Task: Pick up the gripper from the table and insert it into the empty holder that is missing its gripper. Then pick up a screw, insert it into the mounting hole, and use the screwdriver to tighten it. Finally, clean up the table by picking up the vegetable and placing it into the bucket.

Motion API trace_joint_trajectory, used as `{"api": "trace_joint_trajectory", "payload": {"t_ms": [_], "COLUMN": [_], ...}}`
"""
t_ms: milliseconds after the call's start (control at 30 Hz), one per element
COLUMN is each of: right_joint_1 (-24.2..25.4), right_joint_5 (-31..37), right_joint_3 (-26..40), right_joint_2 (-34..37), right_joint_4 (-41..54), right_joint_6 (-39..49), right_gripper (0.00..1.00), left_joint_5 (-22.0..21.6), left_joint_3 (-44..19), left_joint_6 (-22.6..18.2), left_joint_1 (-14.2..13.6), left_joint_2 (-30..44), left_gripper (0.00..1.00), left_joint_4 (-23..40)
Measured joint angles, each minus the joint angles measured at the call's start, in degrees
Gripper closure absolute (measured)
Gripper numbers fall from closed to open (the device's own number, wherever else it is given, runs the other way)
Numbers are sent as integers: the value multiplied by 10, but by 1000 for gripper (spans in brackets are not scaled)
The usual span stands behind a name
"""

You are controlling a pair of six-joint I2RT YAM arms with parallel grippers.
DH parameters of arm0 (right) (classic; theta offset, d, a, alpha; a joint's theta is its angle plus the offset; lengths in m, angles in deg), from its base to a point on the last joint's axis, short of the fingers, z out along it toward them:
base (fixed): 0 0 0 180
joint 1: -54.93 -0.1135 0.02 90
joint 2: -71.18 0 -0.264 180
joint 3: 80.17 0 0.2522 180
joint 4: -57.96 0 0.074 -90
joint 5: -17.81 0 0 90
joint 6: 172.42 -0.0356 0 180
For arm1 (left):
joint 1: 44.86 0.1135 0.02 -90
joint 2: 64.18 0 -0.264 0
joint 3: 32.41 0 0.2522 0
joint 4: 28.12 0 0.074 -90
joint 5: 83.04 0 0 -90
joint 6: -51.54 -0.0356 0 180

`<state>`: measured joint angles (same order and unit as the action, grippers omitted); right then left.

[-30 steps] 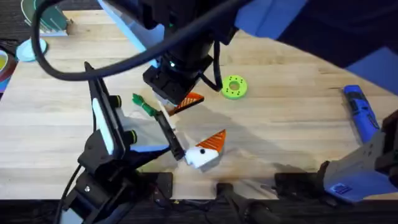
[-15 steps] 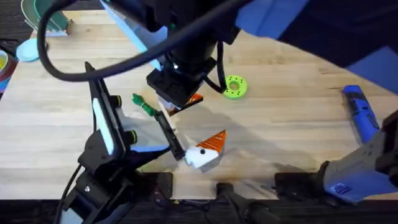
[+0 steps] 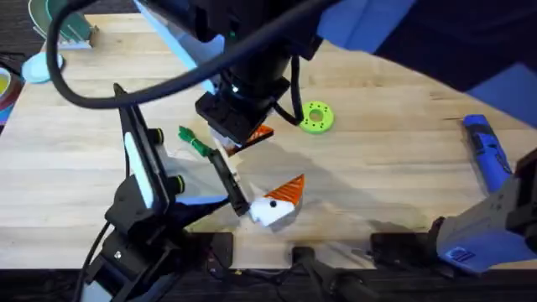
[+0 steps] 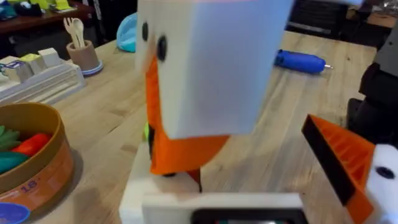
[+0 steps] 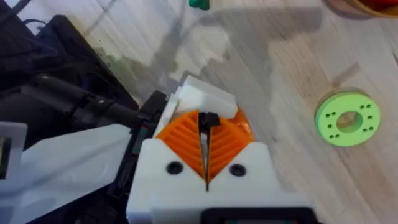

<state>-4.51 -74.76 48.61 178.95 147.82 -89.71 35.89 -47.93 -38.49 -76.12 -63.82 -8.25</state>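
At desk centre: the gripper (image 3: 262, 134) sits as an orange wedge in the left tool's holder, partly under the right tool (image 3: 237, 124), which reaches across from the right arm.
Right tool state: in the right wrist view its two orange ribbed pads (image 5: 186, 140) stand pressed together with a thin line between them and a small dark piece at their tips. I cannot tell whether they clamp the wedge.
Vegetable: the vegetable (image 3: 195, 143) lies flat on the desk (image 3: 377, 168), just left of the right tool.
White block: a white block with an orange wedge (image 3: 281, 200) is the left tool's other finger, nearer the arm bases.
Left tool: the left tool (image 3: 252, 210) includes that block. Its opening cannot be told.
Green disc: a flat disc with a centre hole (image 3: 316, 117) lies just right of the right tool.
Screwdriver: the screwdriver (image 3: 487, 155) lies far right, well apart from both tools.
Bucket: the bucket (image 4: 37, 165) shows in the left wrist view, with toy pieces inside.
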Motion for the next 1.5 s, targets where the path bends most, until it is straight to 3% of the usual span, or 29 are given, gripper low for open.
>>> {"api": "trace_joint_trajectory", "payload": {"t_ms": [433, 533, 733, 800, 833, 1300, 1500], "right_joint_1": [0, 0, 23, 35, 40, 149, 210], "right_joint_5": [0, 2, 3, 1, 1, 22, 16], "right_joint_3": [-7, -8, -9, -12, -13, -21, -142], "right_joint_2": [0, 0, -6, -15, -23, -187, -286], "right_joint_4": [-6, -10, -11, -9, -8, 71, 23], "right_joint_6": [0, -5, -5, -6, -7, 4, 5], "right_gripper": [985, 631, 303, 56, 22, 7, 7], "left_joint_5": [0, -3, -3, -2, -2, -2, -2], "left_joint_3": [0, 0, 0, 0, 0, 0, 0], "left_joint_6": [0, 1, 0, 0, 0, 0, 0], "left_joint_1": [0, 0, 0, 0, 0, 0, 0], "left_joint_2": [0, 0, 0, 0, 0, 0, 0], "left_gripper": [8, 8, 8, 8, 8, 6, 8], "left_joint_4": [0, 0, 0, 0, 0, 0, 0]}}
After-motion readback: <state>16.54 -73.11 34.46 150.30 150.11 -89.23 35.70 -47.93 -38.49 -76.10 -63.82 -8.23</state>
